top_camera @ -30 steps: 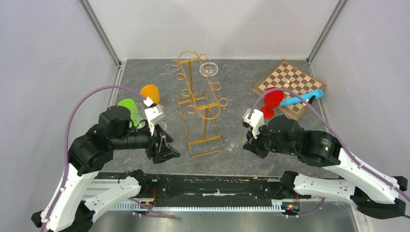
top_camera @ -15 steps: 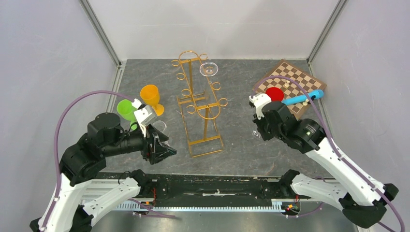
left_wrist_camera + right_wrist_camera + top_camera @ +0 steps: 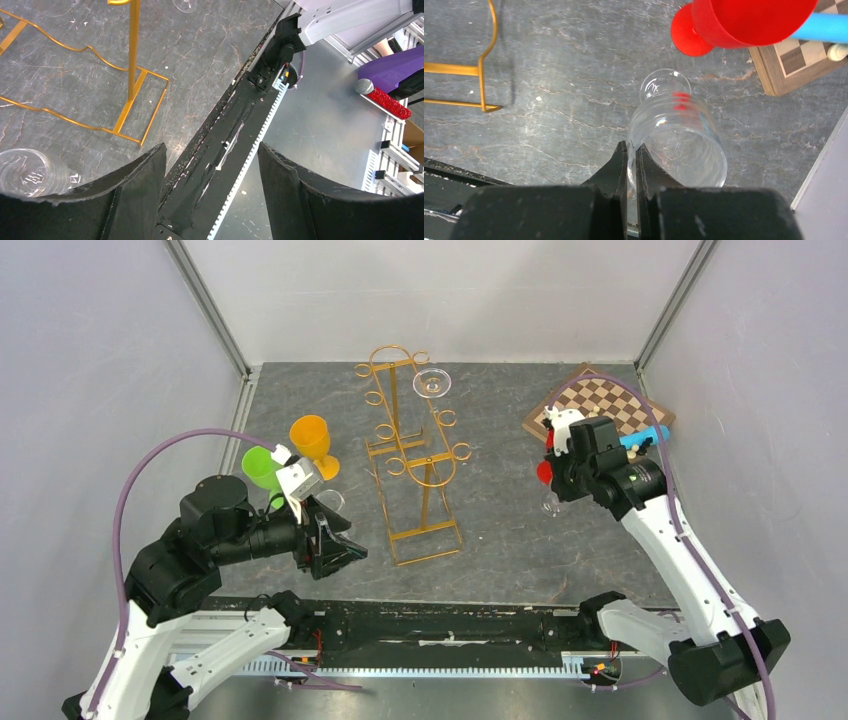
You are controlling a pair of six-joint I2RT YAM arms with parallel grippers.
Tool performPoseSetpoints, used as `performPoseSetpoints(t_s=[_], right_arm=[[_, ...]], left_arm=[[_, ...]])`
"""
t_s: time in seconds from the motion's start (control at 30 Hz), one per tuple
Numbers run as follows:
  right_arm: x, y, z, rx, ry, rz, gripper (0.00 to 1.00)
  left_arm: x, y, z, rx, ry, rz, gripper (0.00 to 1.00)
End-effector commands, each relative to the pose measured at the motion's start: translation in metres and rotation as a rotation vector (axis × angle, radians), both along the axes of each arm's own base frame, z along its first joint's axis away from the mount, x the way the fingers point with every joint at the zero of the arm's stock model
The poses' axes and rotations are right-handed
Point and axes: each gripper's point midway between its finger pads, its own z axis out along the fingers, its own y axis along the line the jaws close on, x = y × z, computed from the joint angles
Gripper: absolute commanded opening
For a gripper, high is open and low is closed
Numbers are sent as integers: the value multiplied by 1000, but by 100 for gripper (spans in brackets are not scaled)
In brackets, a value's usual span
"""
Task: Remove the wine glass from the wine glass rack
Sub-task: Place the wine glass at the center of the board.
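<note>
The gold wire wine glass rack (image 3: 415, 455) stands mid-table; its base also shows in the left wrist view (image 3: 131, 75). A clear wine glass (image 3: 432, 383) hangs at the rack's far end. My right gripper (image 3: 562, 478) is shut on the rim of another clear wine glass (image 3: 679, 140), with the rim pinched between the jaws (image 3: 631, 150). This glass (image 3: 550, 505) is held well right of the rack, foot towards the table, close to a red goblet (image 3: 744, 20). My left gripper (image 3: 340, 545) is open and empty (image 3: 212, 150), left of the rack's near end.
A chessboard (image 3: 600, 400) with a blue tube (image 3: 645, 435) lies at the back right. Orange (image 3: 312, 435) and green (image 3: 262, 468) goblets stand at the left. A clear glass (image 3: 330, 502) sits by my left gripper, also seen in the left wrist view (image 3: 27, 172).
My right arm has carried the clear wine glass from the rack's near right corner back and to the right, next to the red goblet. My left arm has barely moved, still open.
</note>
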Motion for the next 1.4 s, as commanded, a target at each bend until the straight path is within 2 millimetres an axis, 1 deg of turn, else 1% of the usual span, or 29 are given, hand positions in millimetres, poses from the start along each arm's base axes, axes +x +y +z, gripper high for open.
performPoseSetpoints(t_s=[0.0,0.07,0.2,0.47,0.7,0.77,0.87,0.97,1.0,1.07,1.17,1.37], right_arm=[[15,-1,0,46,-36,20,0],[17,-6,-6,57,-23,-4,0],[20,-11,-15,73,8,-21,0],[28,-21,-22,81,27,-74,0],[34,-26,-32,76,60,-105,0],[36,-25,-32,79,64,-106,10],[41,-26,-28,78,55,-116,18],[46,-29,-16,69,30,-134,33],[48,-30,-8,68,14,-143,39],[52,-35,6,53,-13,-163,45],[59,-43,30,27,-63,-196,50],[68,-45,73,41,-164,-221,56]], left_arm=[[-1,-6,13,-63,-3,-9,73],[-1,-7,13,-69,-8,-14,73],[-1,-10,13,-76,-6,-28,73],[-2,-15,11,-95,8,-47,73],[-2,-11,10,-73,-8,-41,73],[-4,-10,11,-75,-15,-42,73],[-4,-8,10,-69,-18,-39,74],[-5,-8,8,-67,-16,-42,74],[-4,-8,8,-66,-18,-40,74],[-4,-8,5,-61,-16,-40,74],[-2,-8,2,-54,-10,-36,74],[0,-9,1,-58,-11,-31,74]])
